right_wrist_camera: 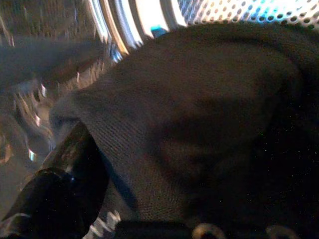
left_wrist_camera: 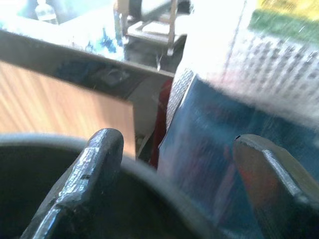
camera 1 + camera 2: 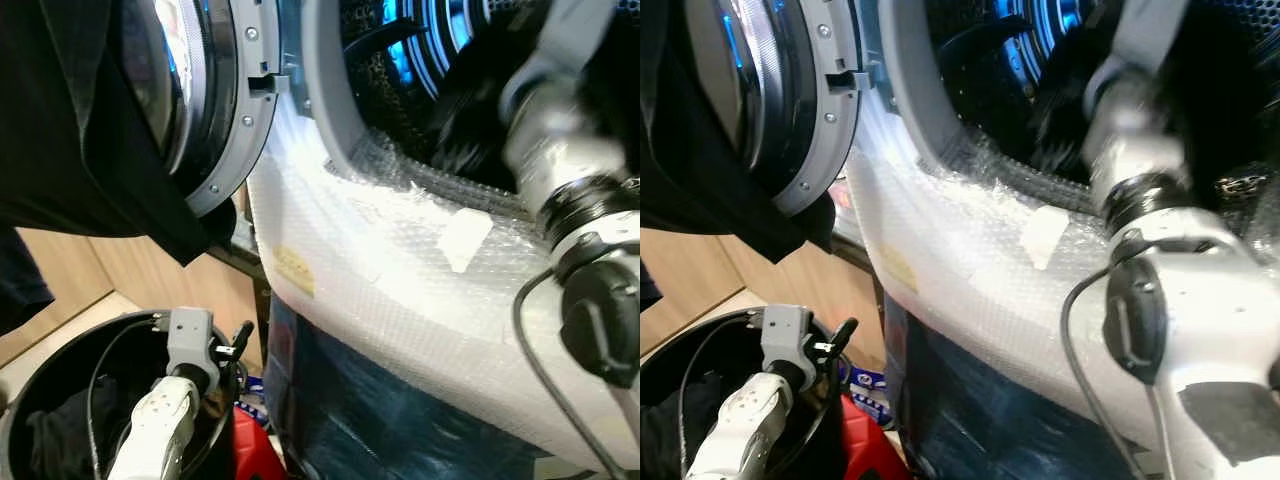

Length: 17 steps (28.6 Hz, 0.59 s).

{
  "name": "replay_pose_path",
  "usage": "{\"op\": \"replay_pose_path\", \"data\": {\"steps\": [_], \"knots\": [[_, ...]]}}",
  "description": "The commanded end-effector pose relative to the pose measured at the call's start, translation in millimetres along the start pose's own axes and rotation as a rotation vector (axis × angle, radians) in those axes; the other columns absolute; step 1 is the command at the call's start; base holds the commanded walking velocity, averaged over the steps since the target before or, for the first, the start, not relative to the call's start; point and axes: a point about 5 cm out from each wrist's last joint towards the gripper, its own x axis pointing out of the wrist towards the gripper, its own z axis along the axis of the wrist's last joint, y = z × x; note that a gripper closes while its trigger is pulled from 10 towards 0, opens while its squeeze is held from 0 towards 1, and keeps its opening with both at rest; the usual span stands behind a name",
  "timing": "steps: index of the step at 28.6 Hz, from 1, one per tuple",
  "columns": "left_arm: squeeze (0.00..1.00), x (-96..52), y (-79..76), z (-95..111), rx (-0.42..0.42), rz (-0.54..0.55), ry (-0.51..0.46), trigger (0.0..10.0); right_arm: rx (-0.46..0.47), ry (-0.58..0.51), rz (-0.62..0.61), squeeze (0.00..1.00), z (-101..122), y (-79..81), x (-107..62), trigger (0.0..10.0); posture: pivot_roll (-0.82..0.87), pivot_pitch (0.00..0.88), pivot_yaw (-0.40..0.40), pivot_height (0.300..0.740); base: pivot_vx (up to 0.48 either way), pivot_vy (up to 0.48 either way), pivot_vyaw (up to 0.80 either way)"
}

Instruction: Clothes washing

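The washing machine (image 3: 400, 260), wrapped in bubble wrap, stands with its round door (image 3: 215, 100) swung open to the left. My right arm (image 3: 560, 150) reaches into the drum (image 3: 1040, 40), where my right gripper (image 3: 1065, 105) is a dark blur. In the right wrist view a dark grey garment (image 1: 199, 109) lies across that gripper against the perforated drum wall (image 1: 239, 10). My left gripper (image 2: 179, 189) hangs open and empty over the rim of a black laundry basket (image 3: 40, 370) at lower left, which holds dark clothes (image 3: 60, 430).
A black garment (image 3: 80, 130) hangs at the upper left, covering part of the door. Wooden panelling (image 3: 130, 270) is behind the basket. A red object (image 3: 865, 440) sits on the floor between the basket and the machine's blue-wrapped base (image 3: 380, 420).
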Motion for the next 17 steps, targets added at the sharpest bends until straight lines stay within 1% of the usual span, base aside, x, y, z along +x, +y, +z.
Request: {"op": "replay_pose_path", "data": {"steps": [1, 2, 3, 4, 5, 6, 7, 8, 9, 11, 12, 13, 14, 15, 16, 17], "knots": [[0.00, -1.1, -0.1, -1.7, 0.016, -0.009, 0.018, 10.0, 0.082, -0.213, -0.037, 1.00, 65.6, -7.6, -3.3, 10.0, 0.18, 0.000, 0.004, 0.740, 0.000, 0.000, 0.00], [0.00, -1.1, -0.5, -1.9, 0.016, -0.009, 0.018, 10.0, 0.124, -0.287, -0.066, 1.00, 84.6, -13.1, -6.3, 10.0, 0.18, 0.000, 0.004, 0.740, 0.000, 0.000, 0.00], [0.00, -1.1, -0.7, -1.9, 0.015, -0.009, 0.017, 10.0, 0.120, -0.376, -0.100, 1.00, 103.1, -18.6, -10.7, 10.0, 0.18, 0.000, 0.000, 0.740, 0.000, 0.000, 0.00], [0.00, -1.2, -0.9, -1.6, 0.013, -0.009, 0.014, 10.0, 0.072, -0.544, -0.169, 1.00, 135.3, -27.9, -21.4, 10.0, 0.18, 0.000, -0.002, 0.740, 0.000, 0.000, 0.00], [0.00, -1.3, -0.8, -1.4, 0.013, -0.009, 0.013, 10.0, 0.049, -0.601, -0.193, 1.00, 146.0, -30.7, -26.0, 10.0, 0.18, 0.000, -0.001, 0.740, 0.000, 0.000, 0.00], [0.00, -1.1, -0.6, -1.5, 0.014, -0.009, 0.013, 10.0, 0.052, -0.625, -0.198, 1.00, 150.7, -32.2, -28.0, 10.0, 0.18, 0.000, 0.000, 0.740, 0.000, 0.000, 0.00], [0.00, -0.8, -0.3, -1.7, 0.015, -0.009, 0.014, 10.0, 0.069, -0.625, -0.180, 1.00, 151.5, -32.1, -28.1, 10.0, 0.18, 0.000, 0.000, 0.740, 0.000, 0.000, 0.00], [0.00, -0.4, -0.5, -1.6, 0.014, -0.009, 0.013, 10.0, 0.063, -0.594, -0.144, 1.00, 146.6, -28.6, -25.6, 10.0, 0.18, 0.000, -0.001, 0.740, 0.000, 0.000, 0.00], [0.00, 0.1, -0.8, -1.2, 0.014, -0.009, 0.012, 10.0, 0.032, -0.548, -0.112, 1.00, 137.8, -24.2, -21.8, 10.0, 0.18, 0.000, -0.001, 0.740, 0.000, 0.000, 0.00], [0.00, 0.8, -1.6, -0.6, 0.015, -0.015, 0.011, 10.0, -0.093, -0.389, -0.048, 1.00, 102.9, -12.6, -10.6, 10.0, 0.18, 0.000, -0.001, 0.740, 0.000, 0.000, 0.00], [0.00, 0.8, -1.6, -0.6, 0.015, -0.015, 0.011, 10.0, -0.093, -0.389, -0.048, 1.00, 102.9, -12.6, -10.6, 10.0, 0.18, 0.000, -0.001, 0.740, 0.000, 0.000, 0.00], [0.00, 1.0, -1.8, -0.7, 0.015, -0.017, 0.012, 10.0, -0.137, -0.305, -0.020, 1.00, 82.5, -8.3, -6.2, 10.0, 0.17, 0.000, 0.002, 0.740, 0.000, 0.000, 0.00], [0.00, 1.0, -2.4, -1.0, 0.015, -0.022, 0.014, 10.0, -0.171, -0.190, 0.028, 1.00, 52.3, -1.5, -2.0, 10.0, 0.17, 0.000, 0.004, 0.740, 0.000, 0.000, 0.00], [0.00, 1.0, -3.1, -2.0, 0.013, -0.028, 0.019, 10.0, -0.149, -0.038, 0.084, 1.00, 8.5, 9.3, -0.8, 10.0, 0.16, 0.000, 0.005, 0.740, 0.000, 0.000, 0.00], [0.00, 1.0, -3.3, -2.2, 0.013, -0.029, 0.020, 10.0, -0.145, -0.007, 0.097, 1.00, -0.6, 12.1, -1.2, 10.0, 0.16, 0.000, 0.005, 0.740, 0.000, 0.000, 0.00], [0.00, 1.0, -3.3, -2.2, 0.013, -0.029, 0.020, 10.0, -0.145, -0.007, 0.097, 1.00, -0.6, 12.1, -1.2, 10.0, 0.16, 0.000, 0.005, 0.740, 0.000, 0.000, 0.00]]}}
